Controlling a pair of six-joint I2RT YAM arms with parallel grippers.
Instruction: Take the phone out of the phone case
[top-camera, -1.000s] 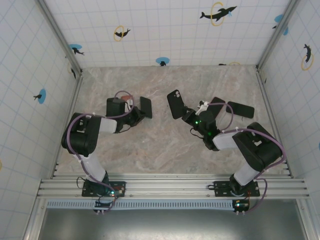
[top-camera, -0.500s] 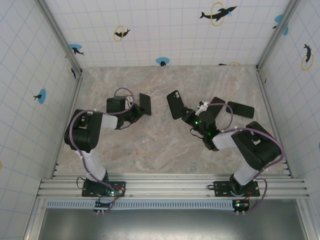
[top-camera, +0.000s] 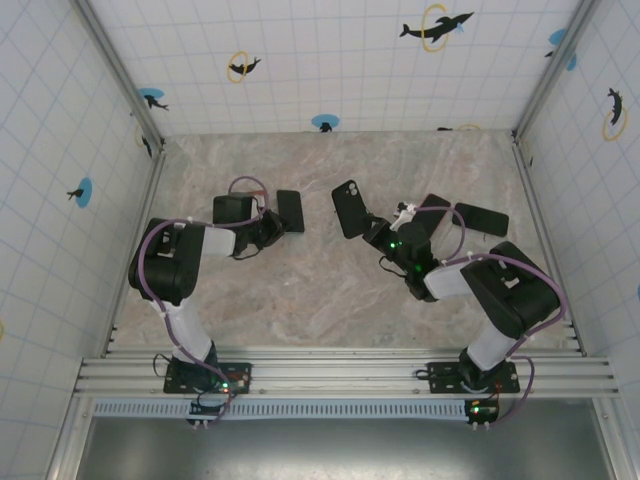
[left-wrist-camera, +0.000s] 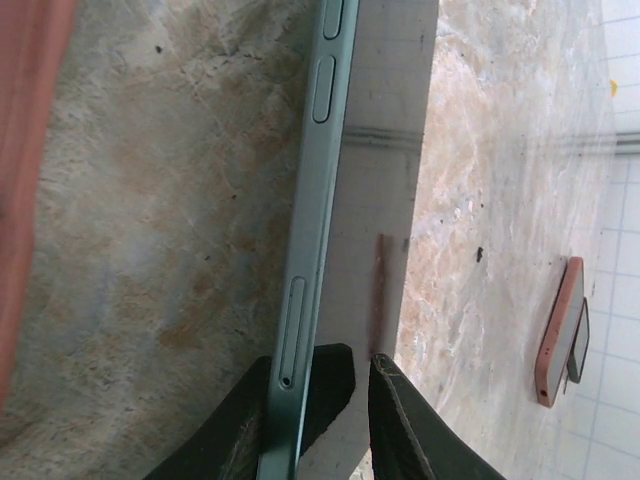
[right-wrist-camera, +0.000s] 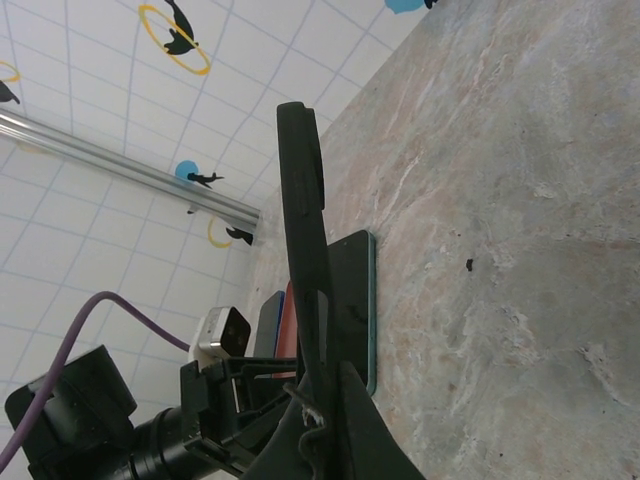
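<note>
Left of centre, top view: left gripper (top-camera: 268, 225) low over the marble table (top-camera: 320, 290), at the near end of the phone (top-camera: 290, 210). Phone lies tilted, bare, dark face up, well apart from its case.

Left wrist view: phone (left-wrist-camera: 312, 230) seen along its teal side, buttons showing, running up the frame from the left gripper (left-wrist-camera: 360, 378). Jaws a little parted, released. One finger (left-wrist-camera: 310, 385) sits against the phone's edge; the other (left-wrist-camera: 400, 420) stands clear of the screen with a gap showing. At the right edge of the frame, a pink slab (left-wrist-camera: 560, 330) lies near the tiled wall.

Centre, top view: black phone case (top-camera: 349, 208) held off the table, camera cut-out at its upper right. Right gripper (top-camera: 372, 232) grasps its lower corner.

Right wrist view: right gripper (right-wrist-camera: 325, 400) clenched on the phone case (right-wrist-camera: 305, 280), which is seen edge-on; phone (right-wrist-camera: 352, 300) tilted on the table behind it.

Right, top view: two dark slabs (top-camera: 481, 218) on the table near the right wall.
</note>
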